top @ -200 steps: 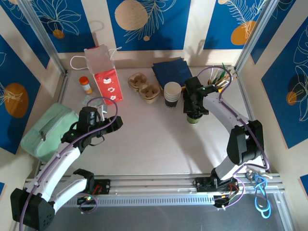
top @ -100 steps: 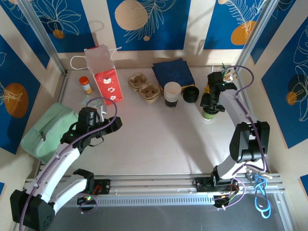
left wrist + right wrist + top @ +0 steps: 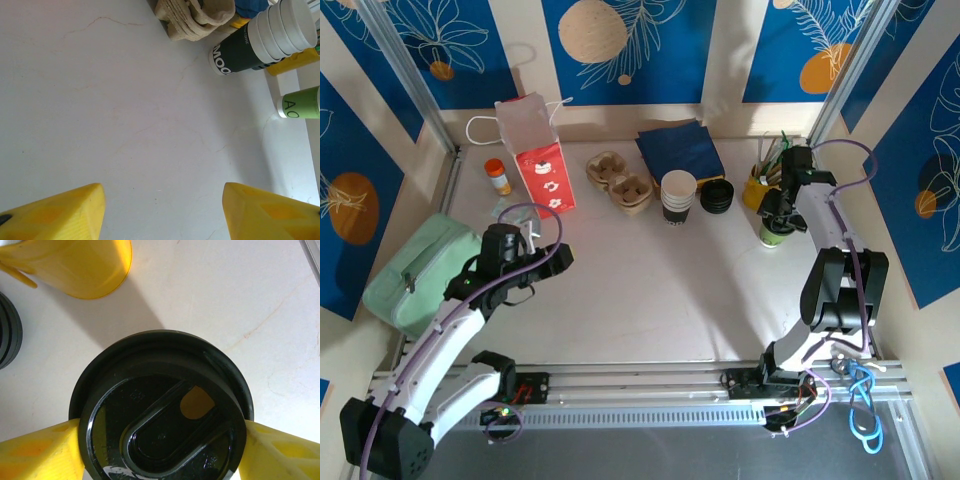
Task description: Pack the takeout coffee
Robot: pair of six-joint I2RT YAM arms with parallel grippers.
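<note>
The step in hand seems to be the carrying of the coffee cup point(image 3: 775, 236), which is at the far right side of the table point(image 3: 640, 290), just beside a yellow holder point(image 3: 75, 265) and well apart from the red paper bag point(image 3: 542, 170) and the cardboard cup tray point(image 3: 620, 182) at the back. I cannot tell if the cup stands on the table or is a little above it. The next move probably calls for setting the cup down beside the yellow holder while keeping it upright. The right gripper point(image 3: 160, 445) is spread wide around the cup, and its yellow fingers point(image 3: 40, 452) press on both sides just under the black lid point(image 3: 160, 410). The left gripper point(image 3: 162, 210) hangs over bare table with its fingers apart and pinches nothing.
</note>
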